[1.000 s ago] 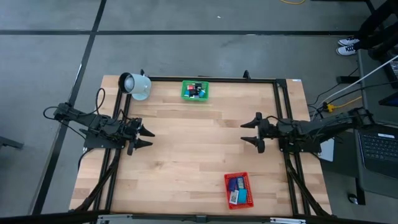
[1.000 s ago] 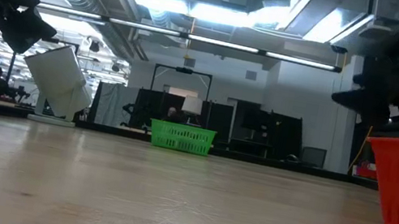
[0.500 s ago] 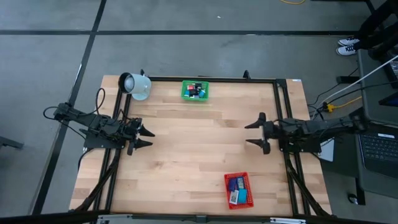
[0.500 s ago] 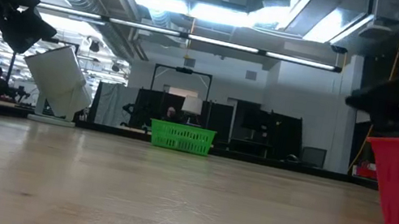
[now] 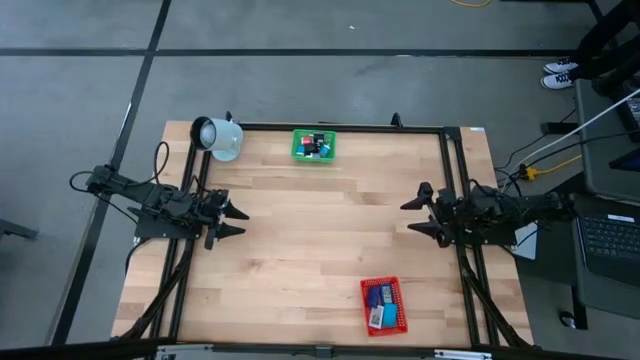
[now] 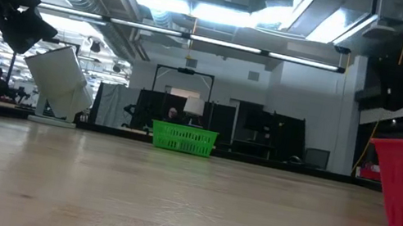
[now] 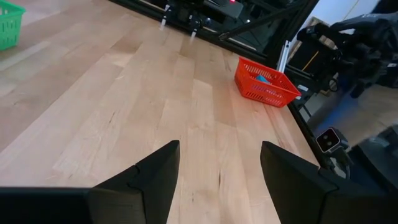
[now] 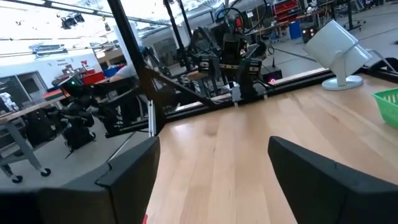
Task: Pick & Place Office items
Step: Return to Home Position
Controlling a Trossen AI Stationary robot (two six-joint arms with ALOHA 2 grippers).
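Office items [image 5: 381, 305], near group: small blue and white-blue pieces lie inside the red mesh tray [image 5: 363, 305], which stands near the front edge of the wooden table [image 5: 300, 250], right of centre. The tray's long axis runs from front to back, slightly slanted. Its mesh walls enclose the pieces on all sides. The single pieces are too small to tell which way each points.

Mid-table: the left gripper [image 5: 245, 222] hovers at the left edge and the right gripper [image 5: 407, 218] at the right edge, facing each other, well apart. Each has its fingers spread, with nothing between them. Bare wood lies between both grippers and the two trays.

Far edge: a second group of items [image 5: 315, 146], dark, blue and red bits, lies in the green mesh tray [image 5: 296, 147], near the middle of that edge. Their orientation cannot be told. A white desk lamp stands at the far left corner, apart from the green tray.
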